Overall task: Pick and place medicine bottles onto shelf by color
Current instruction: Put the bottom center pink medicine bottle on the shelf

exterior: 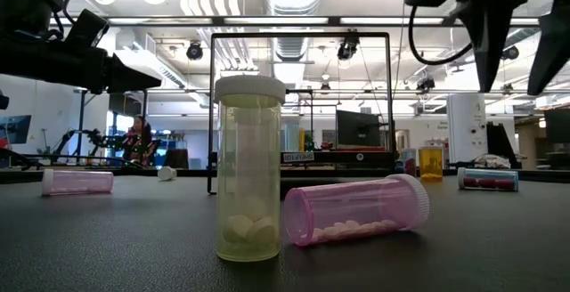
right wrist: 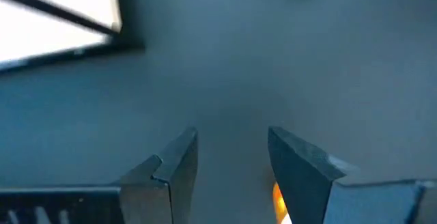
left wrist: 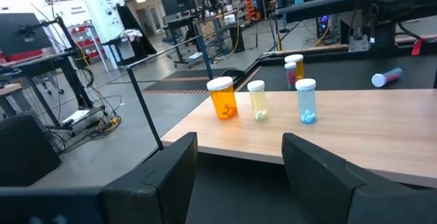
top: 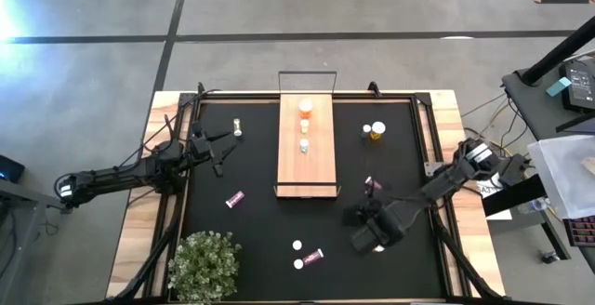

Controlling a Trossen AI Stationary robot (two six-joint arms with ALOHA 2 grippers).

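Note:
The light-wood shelf [top: 307,165] lies in the middle of the mat. Three bottles stand upright on it: an amber one [left wrist: 223,98], a pale one [left wrist: 257,100] and a whitish one [left wrist: 306,101]. My left gripper [top: 218,152] is open and empty, left of the shelf, pointing at it. My right gripper [top: 372,231] is open and empty above the mat at the near right, fingers pointing down [right wrist: 232,162]. Loose on the mat are a pale upright bottle [exterior: 249,172], a pink one lying beside it [exterior: 356,207], and an amber one [top: 376,132].
More bottles lie on the mat: pink ones [top: 234,198] [top: 372,185] and a pale one [top: 239,126]. A potted plant [top: 206,263] stands at the near left corner. The shelf's black wire frame [top: 307,82] rises at its far end.

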